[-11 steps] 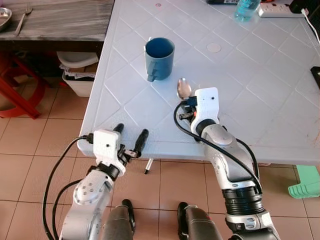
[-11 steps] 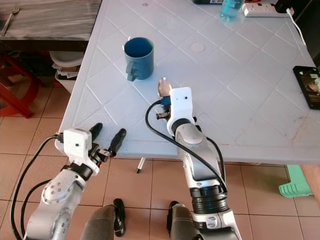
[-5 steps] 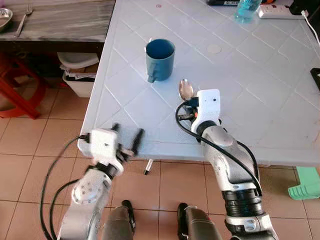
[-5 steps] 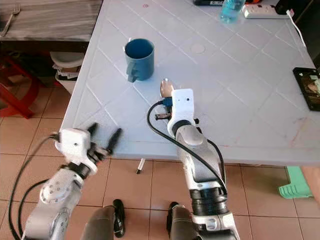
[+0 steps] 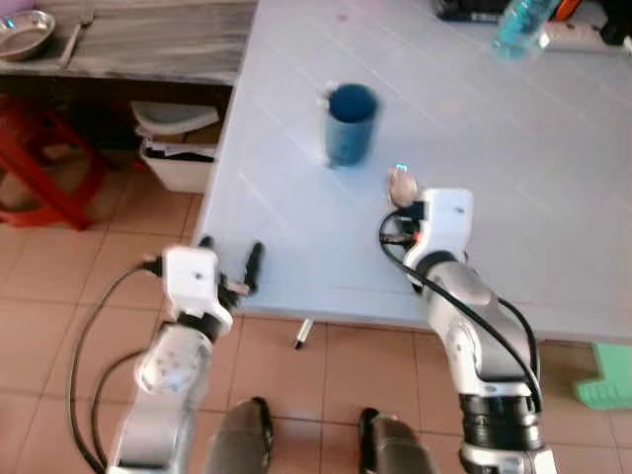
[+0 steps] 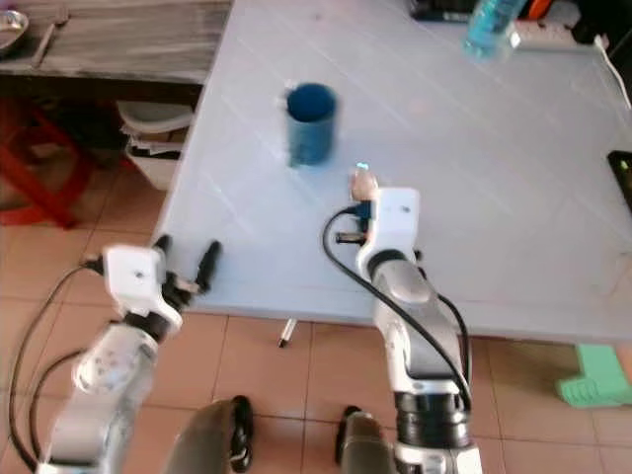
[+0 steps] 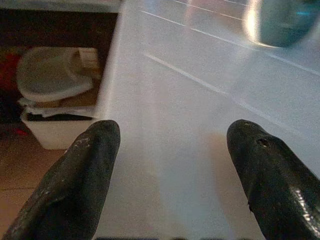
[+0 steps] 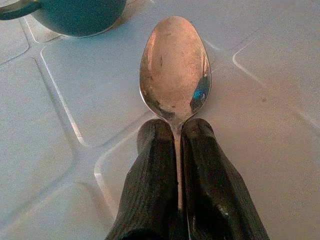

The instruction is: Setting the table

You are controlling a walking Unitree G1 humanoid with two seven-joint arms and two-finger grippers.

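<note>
Beside the mug (image 5: 350, 121), right gripper (image 8: 176, 131) apparently pinches a spoon (image 8: 175, 67)

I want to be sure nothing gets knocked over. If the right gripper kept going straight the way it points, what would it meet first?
The right gripper, shut on the spoon, points toward the blue mug. The mug sits slightly off that line, so the spoon tip may graze it; depth is unclear.

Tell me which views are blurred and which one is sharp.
Left and right eye views: soft motion blur over the mug and table. Left wrist view: hazy, the mug smeared. Right wrist view: sharp, the spoon reflecting light between the right gripper fingers.
</note>
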